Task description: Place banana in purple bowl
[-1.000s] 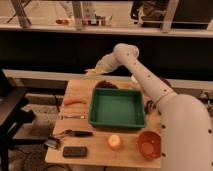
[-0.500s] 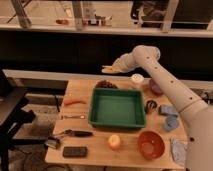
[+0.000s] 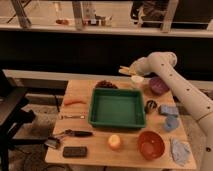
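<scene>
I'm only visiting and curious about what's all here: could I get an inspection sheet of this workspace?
Surface: wooden table, crowded.
Job's things: banana held in the air over the table's back edge; purple bowl at back right.
Clutter: green tray, carrot, white cup, red bowl, round fruit, cloth.
Grippers: gripper left of the purple bowl, fingers shut on the banana.
Cables: thin dark cables on the floor at left.
Surroundings: dark chair at left.

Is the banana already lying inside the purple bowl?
No, the banana is held in the air by the gripper, over the table's far edge near the white cup, apart from the purple bowl.
</scene>
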You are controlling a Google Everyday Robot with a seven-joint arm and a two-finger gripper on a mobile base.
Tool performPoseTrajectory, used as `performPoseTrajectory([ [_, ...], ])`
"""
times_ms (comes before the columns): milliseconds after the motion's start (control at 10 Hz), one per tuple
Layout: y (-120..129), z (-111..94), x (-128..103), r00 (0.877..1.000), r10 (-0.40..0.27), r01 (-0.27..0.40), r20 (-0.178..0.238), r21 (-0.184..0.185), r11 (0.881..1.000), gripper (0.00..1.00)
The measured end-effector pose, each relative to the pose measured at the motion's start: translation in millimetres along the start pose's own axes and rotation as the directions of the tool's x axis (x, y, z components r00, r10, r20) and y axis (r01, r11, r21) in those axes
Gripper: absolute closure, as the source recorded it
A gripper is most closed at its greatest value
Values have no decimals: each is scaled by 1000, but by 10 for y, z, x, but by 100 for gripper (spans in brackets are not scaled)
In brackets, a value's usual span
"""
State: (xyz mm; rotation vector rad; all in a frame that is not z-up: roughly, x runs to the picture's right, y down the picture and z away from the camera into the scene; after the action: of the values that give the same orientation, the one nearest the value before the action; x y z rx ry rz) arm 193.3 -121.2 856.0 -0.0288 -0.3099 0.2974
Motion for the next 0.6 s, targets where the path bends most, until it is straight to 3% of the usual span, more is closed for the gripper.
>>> performPoseTrajectory([
  [400, -67, -186, 734, 985, 138, -128, -106, 88, 988, 96],
  [600, -45, -304, 1076, 967, 204, -186, -151, 127, 974, 96],
])
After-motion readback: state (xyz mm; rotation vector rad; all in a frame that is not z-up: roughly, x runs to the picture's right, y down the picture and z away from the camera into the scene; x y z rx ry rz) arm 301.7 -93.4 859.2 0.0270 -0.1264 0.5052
